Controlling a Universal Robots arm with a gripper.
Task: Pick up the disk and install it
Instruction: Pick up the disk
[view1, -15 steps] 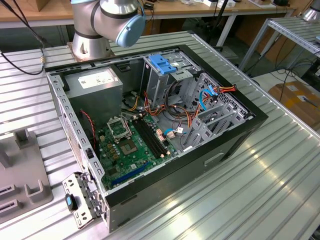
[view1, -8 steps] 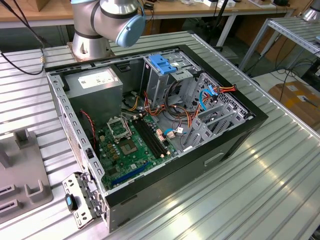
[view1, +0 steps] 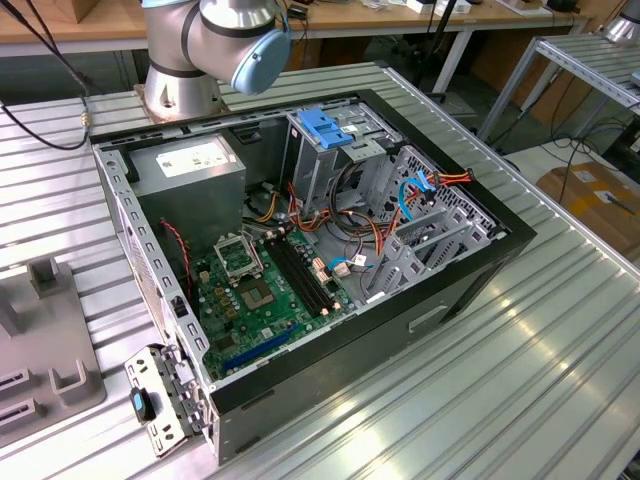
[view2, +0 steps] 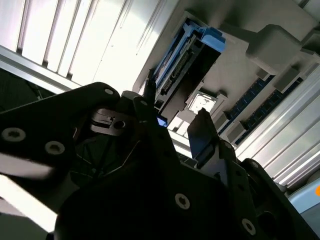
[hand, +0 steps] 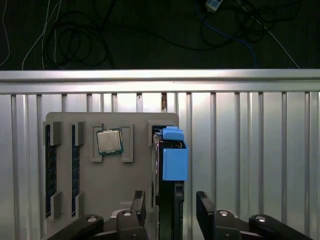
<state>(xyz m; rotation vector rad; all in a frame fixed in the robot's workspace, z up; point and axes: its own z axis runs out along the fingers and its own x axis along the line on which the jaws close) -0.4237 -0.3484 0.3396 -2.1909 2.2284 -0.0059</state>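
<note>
The disk (hand: 170, 186) stands on its edge in a slot at one side of a grey holder tray (hand: 115, 185), and a blue plastic piece (hand: 175, 161) is fitted over the end of it that points away from the arm. In the second wrist view the disk (view2: 181, 64) shows as a dark slab seen edge-on, and the blue piece (view2: 210, 34) is at its far end. The gripper (hand: 170, 200) sits over the disk with its jaws spread wide. One of the fingers (hand: 139, 202) is on each side of the slab, with a gap showing on both sides, so it holds nothing. The same spread shows in the second wrist view, where the gripper (view2: 172, 120) frames the disk's near end. Near the disk on the tray a square processor chip (hand: 109, 141) lies flat in its own recess. Further along, two memory sticks (hand: 48, 165) sit in long slots. The tray rests on a ribbed aluminium table (hand: 250, 150). In the exterior view the tray (view1: 45, 350) lies at the exterior view's left. Beside it is an open computer case (view1: 460, 290) with a green motherboard (view1: 250, 300), a grey power-supply box (view1: 190, 165) and a metal cage with a blue handle (view1: 325, 128). The arm (view1: 225, 35) rises behind the case.
</note>
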